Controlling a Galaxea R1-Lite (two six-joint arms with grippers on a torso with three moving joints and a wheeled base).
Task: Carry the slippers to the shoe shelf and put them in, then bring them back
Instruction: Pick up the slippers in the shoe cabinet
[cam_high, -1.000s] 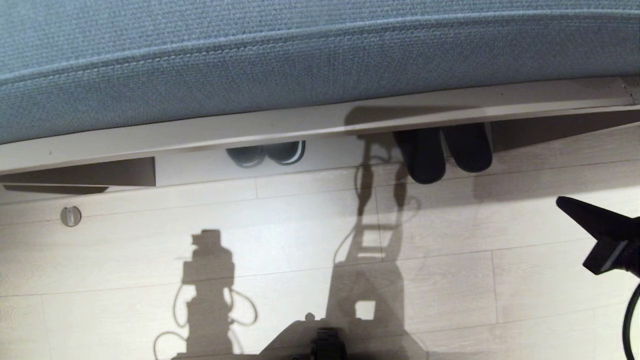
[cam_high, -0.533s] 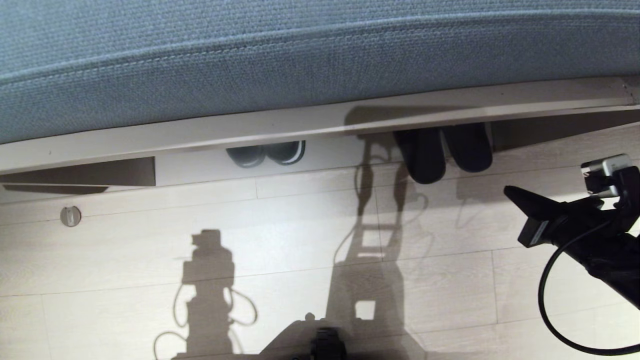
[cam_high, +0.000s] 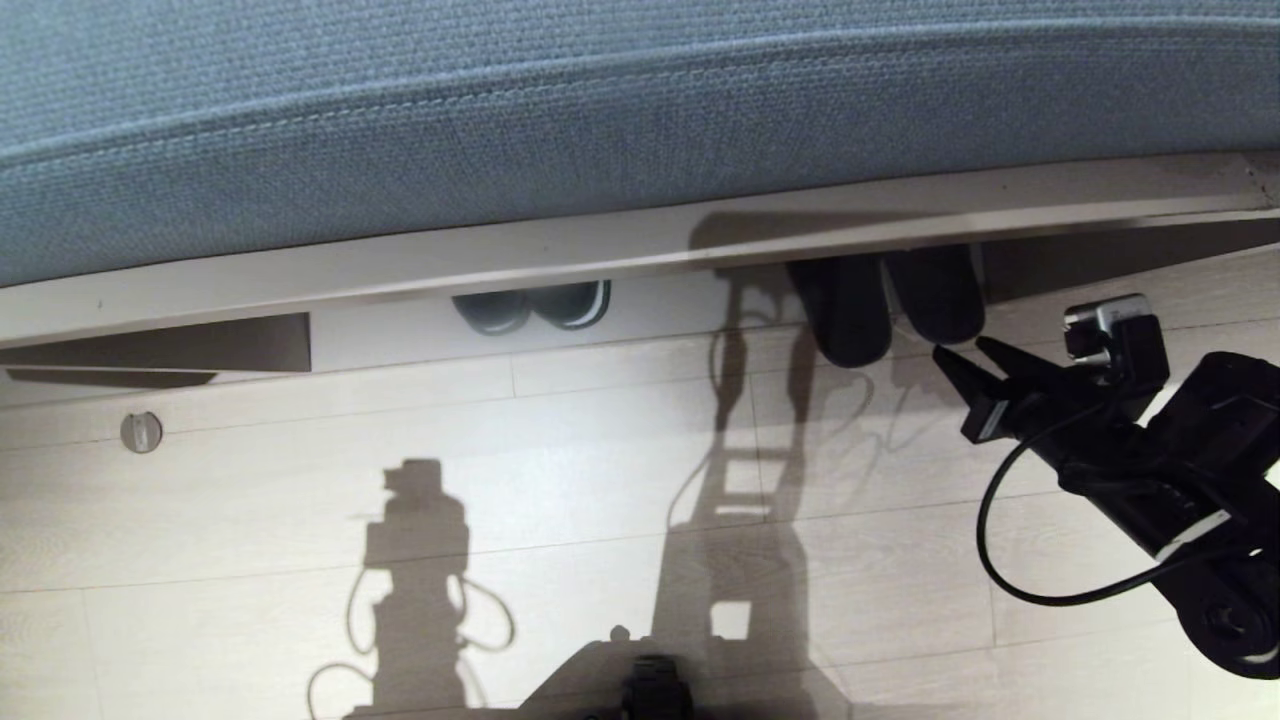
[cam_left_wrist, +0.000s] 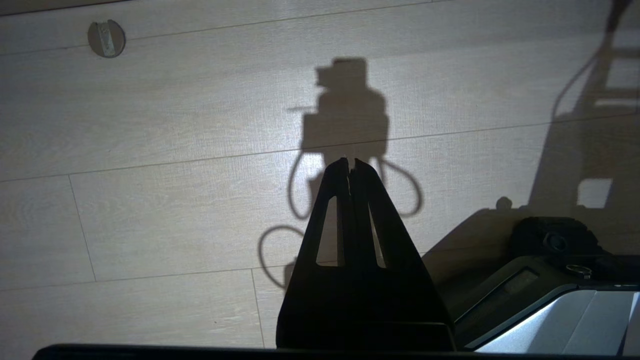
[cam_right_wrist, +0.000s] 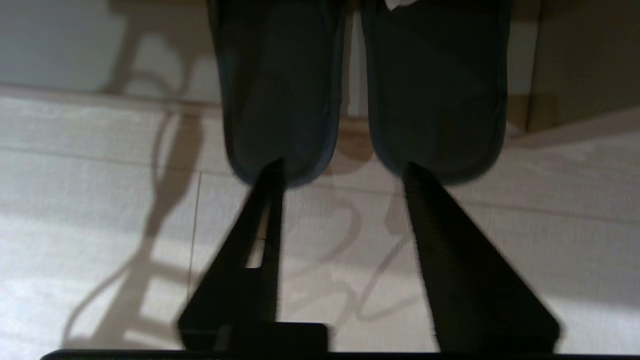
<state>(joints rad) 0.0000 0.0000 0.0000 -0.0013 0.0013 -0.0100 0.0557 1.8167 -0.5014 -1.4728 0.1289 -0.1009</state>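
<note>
Pale shoe shelf holds the slippers' toe ends.

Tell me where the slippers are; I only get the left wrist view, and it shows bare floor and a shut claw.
Observer: The slippers lie side by side, heels poking out onto the floor from under a pale ledge below a blue cushion.
Operator: Anything near them?
Observer: The right gripper hovers just short of their heels, jaws open, holding nothing.
Operator: Any other shoes?
Observer: A chunkier pair with a pale sole line sits further to the robot's left.
</note>
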